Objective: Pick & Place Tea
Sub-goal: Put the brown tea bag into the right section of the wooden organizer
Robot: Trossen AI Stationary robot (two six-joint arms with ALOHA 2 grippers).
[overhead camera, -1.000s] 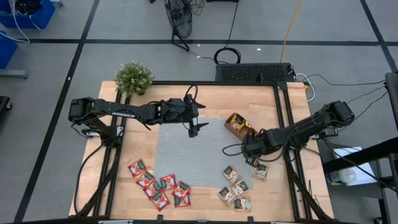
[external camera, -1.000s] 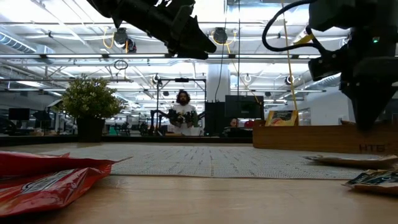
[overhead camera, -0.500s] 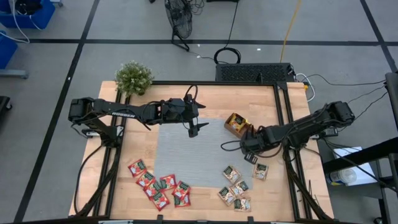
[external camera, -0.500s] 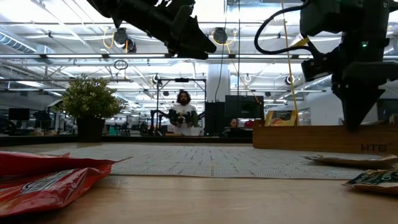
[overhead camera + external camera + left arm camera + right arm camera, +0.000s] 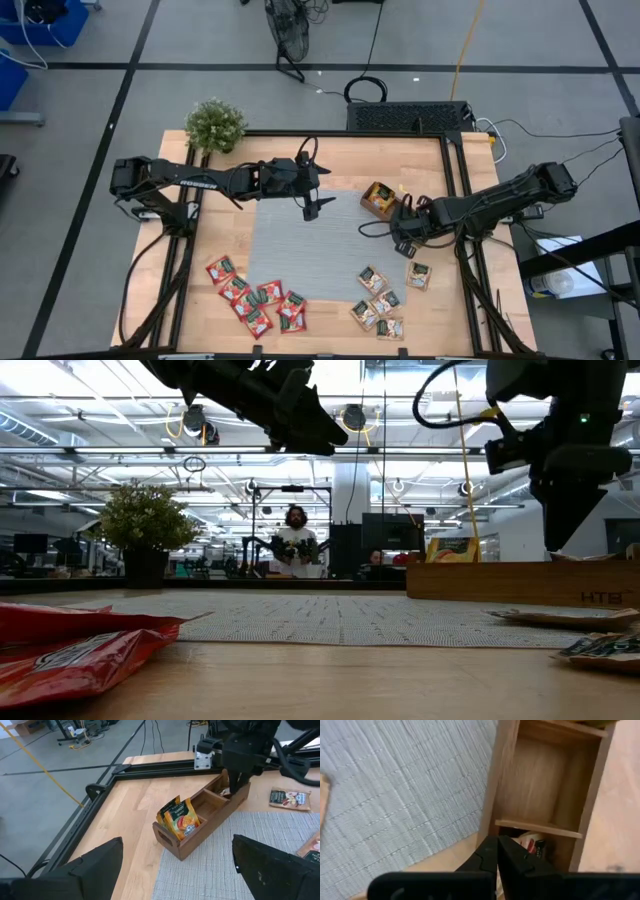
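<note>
Right gripper pinches sachet over tray

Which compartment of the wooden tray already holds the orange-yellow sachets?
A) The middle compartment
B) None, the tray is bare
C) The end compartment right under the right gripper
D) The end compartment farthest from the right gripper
D: in the left wrist view the orange-yellow sachets stand in the wooden tray's end compartment, away from the right gripper at the other end.
</note>
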